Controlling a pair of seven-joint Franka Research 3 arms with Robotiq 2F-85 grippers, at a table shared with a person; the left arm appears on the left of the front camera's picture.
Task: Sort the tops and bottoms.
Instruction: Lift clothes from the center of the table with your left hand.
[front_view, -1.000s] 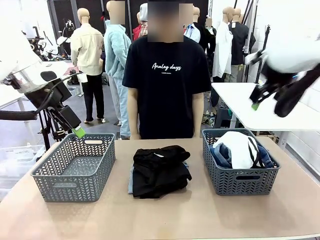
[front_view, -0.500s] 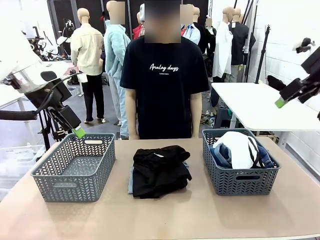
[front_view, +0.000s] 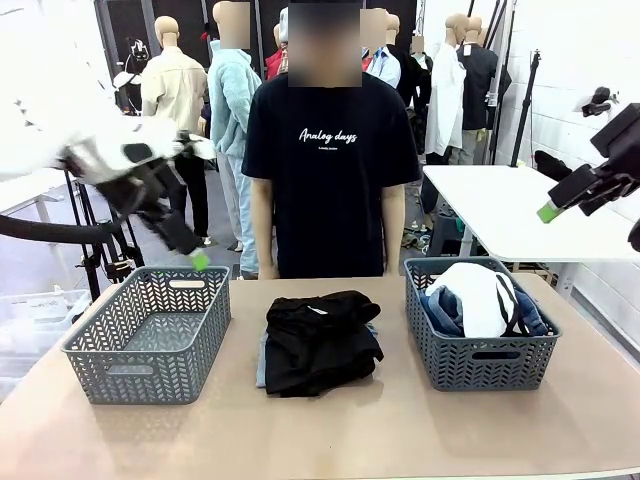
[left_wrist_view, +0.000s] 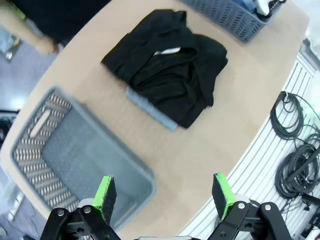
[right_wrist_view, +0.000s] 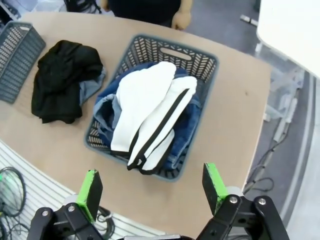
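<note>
A plain black top (front_view: 322, 338) lies crumpled at the table's middle, over pale blue denim bottoms (front_view: 262, 362) that show at its left edge. A white top with black trim (front_view: 486, 296) sits in the right grey basket (front_view: 480, 368), on dark blue denim bottoms (front_view: 440, 312). My left gripper (front_view: 194, 256) hangs open above the far rim of the left basket (front_view: 150, 350); its wrist view looks down on the black top (left_wrist_view: 167, 80). High at the right edge, my right gripper (front_view: 550, 210) is open, looking down on the white top (right_wrist_view: 150, 115).
A person in a black printed T-shirt (front_view: 332, 170) stands at the far edge, behind the pile. The left basket (left_wrist_view: 75, 165) holds nothing. A white table (front_view: 520, 215) stands behind on the right. Cables (left_wrist_view: 295, 150) lie on a white slatted surface by the near edge.
My left arm has swung up and to the right, its gripper now over the left basket's far rim. The right gripper rose to the right edge, then eased slightly left.
</note>
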